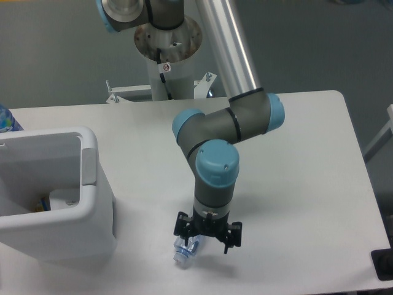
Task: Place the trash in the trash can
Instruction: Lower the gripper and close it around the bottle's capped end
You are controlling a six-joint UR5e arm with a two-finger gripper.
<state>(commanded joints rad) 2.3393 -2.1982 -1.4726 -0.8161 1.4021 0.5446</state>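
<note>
The crushed clear bluish bottle point(186, 251) lies low near the table's front edge, cap end pointing front-left. My gripper point(207, 241) points down at a slight tilt right over the bottle's rear end, and the bottle sticks out from under its left side. The fingertips are in view and open, so they are not closed on the bottle, and it rests on the table below them. The white trash can point(92, 203) stands at the left, well apart from the gripper. The white paper wrapper is not visible.
Small yellow and blue items point(42, 203) lie inside the trash can. A blue object point(6, 120) shows at the far left edge behind the can. The arm's base post point(167, 61) stands at the table's back. The front table edge runs just below the bottle.
</note>
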